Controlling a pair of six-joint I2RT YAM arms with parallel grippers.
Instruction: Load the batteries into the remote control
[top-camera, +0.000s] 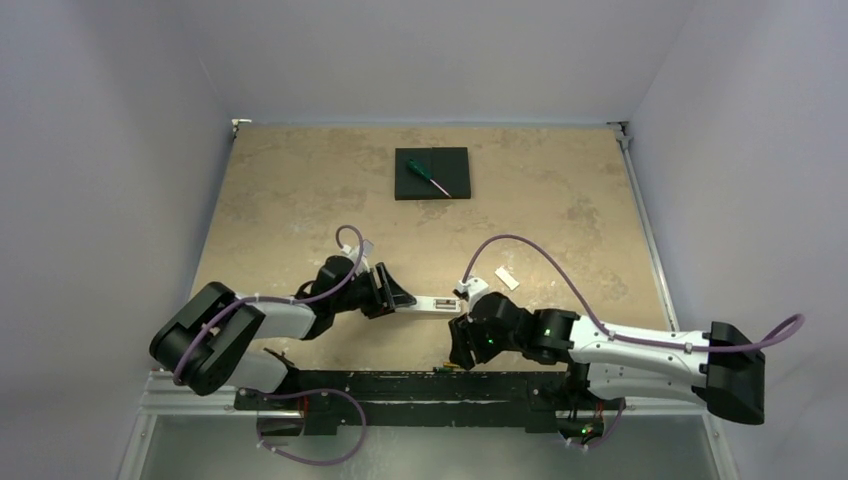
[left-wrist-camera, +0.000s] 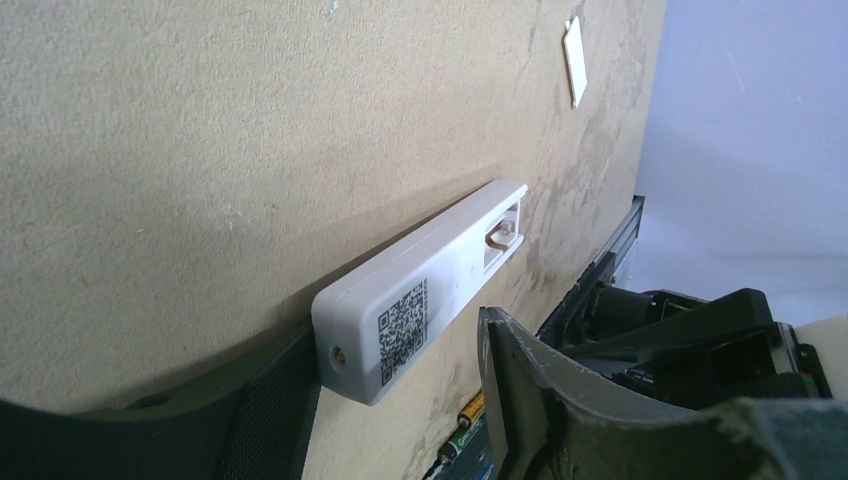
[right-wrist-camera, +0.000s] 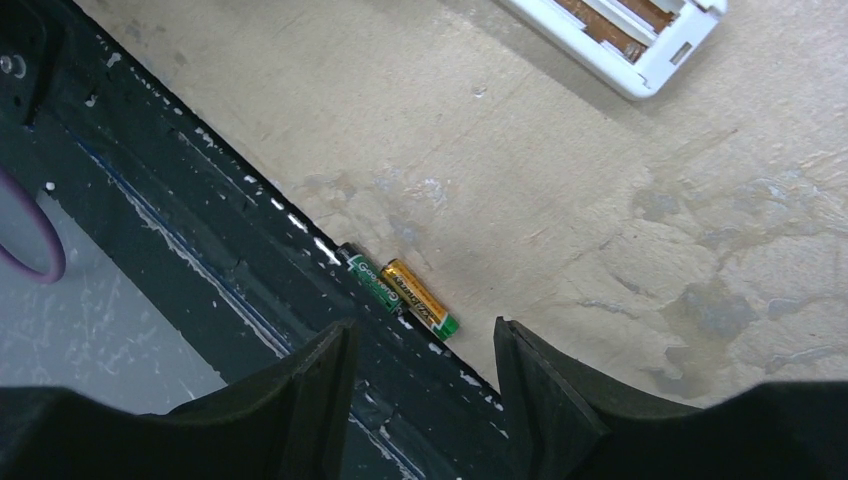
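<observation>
Gold-green batteries (right-wrist-camera: 400, 292), two, under spread right gripper (right-wrist-camera: 420, 335); left gripper (left-wrist-camera: 395, 345) spread around one remote (left-wrist-camera: 440, 270).

Left end effector (top-camera: 398, 297) open, low, fingers straddling one end of remote control (top-camera: 438, 304). Right end effector (right-wrist-camera: 420, 345) open, angled down, near remote control's other end.

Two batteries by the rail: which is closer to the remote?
The gold battery; it lies on the open-table side. The green-labelled battery beside it sits against the black rail, farther from the remote.
</observation>
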